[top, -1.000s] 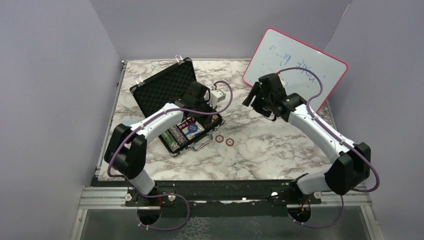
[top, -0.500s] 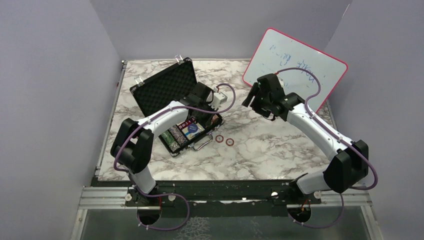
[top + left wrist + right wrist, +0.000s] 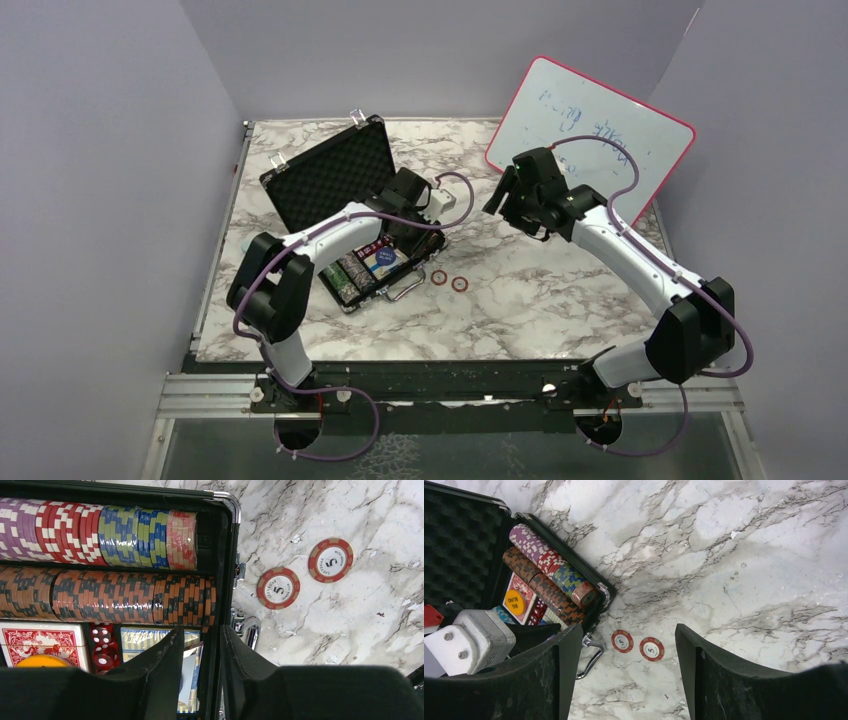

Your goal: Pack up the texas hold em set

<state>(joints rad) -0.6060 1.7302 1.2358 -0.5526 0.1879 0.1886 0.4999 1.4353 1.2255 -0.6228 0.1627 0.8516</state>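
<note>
The black briefcase (image 3: 345, 298) lies open, its foam lid (image 3: 330, 175) raised. Inside it I see rows of striped chips (image 3: 100, 530), a red deck (image 3: 30, 639) with a yellow button (image 3: 42, 661) on it, red dice (image 3: 102, 645) and a blue deck (image 3: 142, 636). My left gripper (image 3: 202, 640) hovers over the case's handle-side wall (image 3: 222, 555), with the jaws a little apart and nothing clamped. Two red "5" chips (image 3: 278, 588) (image 3: 330, 560) lie on the marble beside the silver handle (image 3: 594, 657). My right gripper (image 3: 628, 627) is wide open and empty, high above those chips (image 3: 622, 641).
The pink-framed whiteboard (image 3: 590, 120) leans at the back right behind my right arm. The marble tabletop (image 3: 540, 300) stretches right of the case. Purple walls close in the left, back and right sides.
My left arm has swung its elbow inward and its wrist has dropped slightly lower over the case. My right gripper has hardly moved. The chips have not moved.
</note>
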